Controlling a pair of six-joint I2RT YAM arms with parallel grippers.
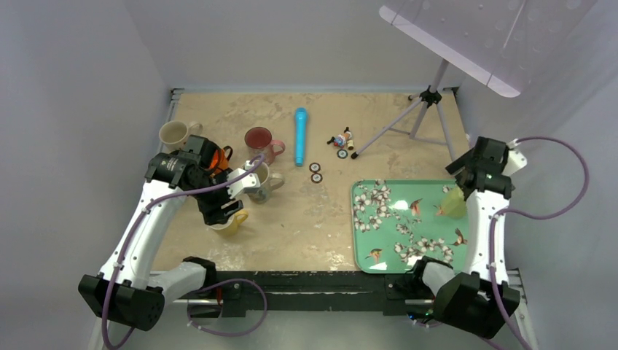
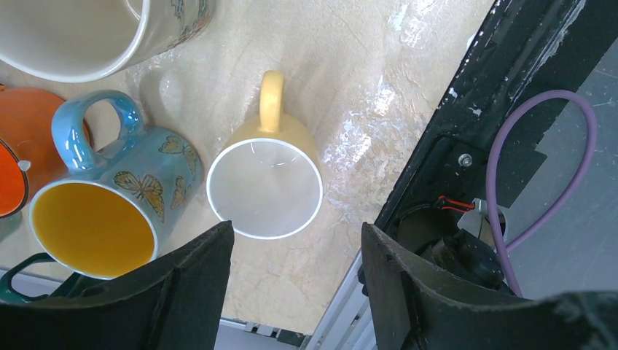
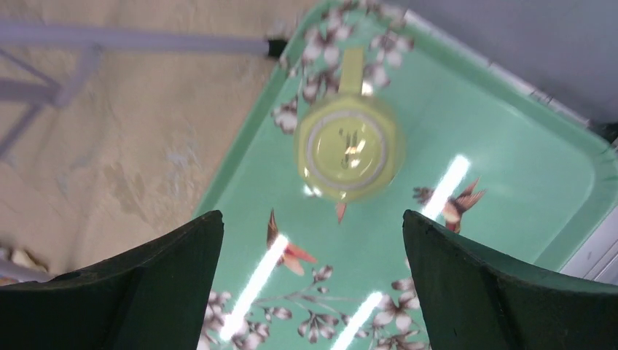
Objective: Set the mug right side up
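A lime-green mug (image 1: 453,203) stands on the green flowered tray (image 1: 386,240) near its right rim. In the right wrist view the mug (image 3: 347,149) shows its flat base ring upward and its handle points away from me. My right gripper (image 1: 472,177) hangs above it, apart from it. Its jaws (image 3: 312,219) are wide open and empty over the tray (image 3: 510,146). My left gripper (image 1: 218,208) is open and empty above an upright yellow mug (image 2: 264,189) at the table's near left.
Upright mugs cluster at the left: a blue butterfly one (image 2: 109,197), an orange one (image 1: 218,157), a cream one (image 1: 175,133) and a red one (image 1: 260,140). A blue tube (image 1: 300,135), small toys (image 1: 341,140) and a tripod (image 1: 415,120) sit further back.
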